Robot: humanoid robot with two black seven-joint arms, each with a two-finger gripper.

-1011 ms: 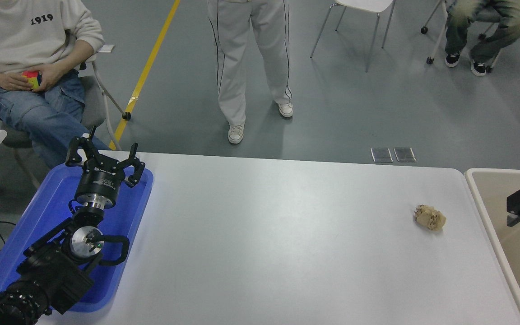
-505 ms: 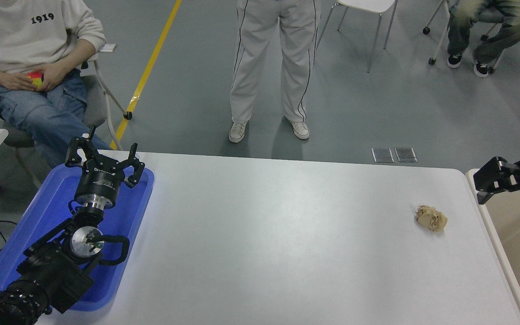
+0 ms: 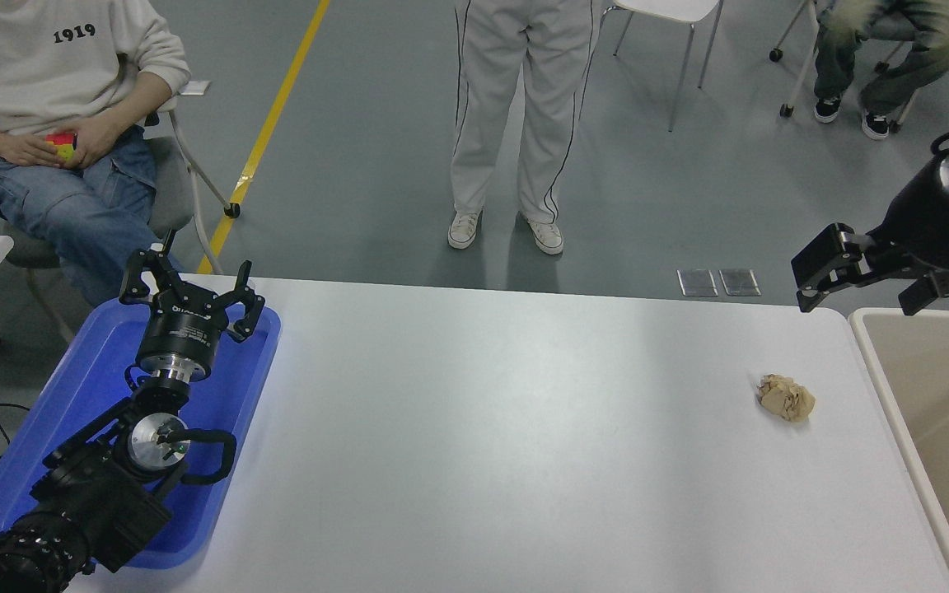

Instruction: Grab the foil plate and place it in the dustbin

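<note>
**Task status: foil plate not in view, right arm raised beside the dustbin**

**Progress.** No foil plate can be seen anywhere in the head view. It is not on the worktop (image 3: 524,428), and the visible part of the dustbin (image 3: 870,346), at the right edge of the frame, shows only bare beige wall and floor. The bin runs out of the picture at the right and bottom, so the plate may lie in the hidden part; this cannot be confirmed. Judged from the layout, the placing step is probably complete and only the arm's return is left.

**Grippers.** The right gripper (image 3: 853,276) hangs at the upper right of the frame, above the worktop's far right corner and just left of the bin rim. Its fingers are spread and hold nothing. The left gripper (image 3: 190,288) is parked at the lower left over the blue tray (image 3: 79,387), fingers released and empty.

**Other items.** A crumpled tan paper ball (image 3: 786,397) lies on the worktop near the bin, apart from it.

**Change from the earlier frames.** One second ago the right gripper was lower, above the bin at the right edge. It has since risen and moved left, clear of the rim. The paper ball and left arm have not moved. A standing person (image 3: 516,123) beyond the far edge has stepped rightward.
</note>
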